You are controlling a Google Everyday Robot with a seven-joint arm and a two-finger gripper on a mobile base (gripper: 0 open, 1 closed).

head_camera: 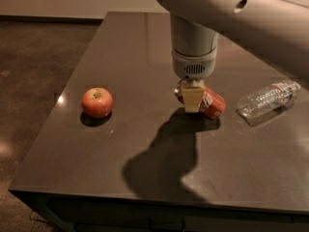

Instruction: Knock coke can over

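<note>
- Can (213, 104): tilted at the gripper's fingers, right of centre, long axis slanted, its middle hidden behind the gripper
- Gripper (191, 98): pointing straight down from the arm (194, 47), tip low over the surface, overlapping the can's middle; contact likely but not confirmed; released or clenched, cannot tell
- Bottle (266, 98): on its side to the can's right, apart from it, near the right side of the view
- Apple (97, 102): upright, well left of the can, close to the table's left edge
- Open surface: a wide bare strip between apple and can; a broad area from the can to the front edge, crossed only by the arm's shadow (166, 163)
- Far edge well behind the arm
</note>
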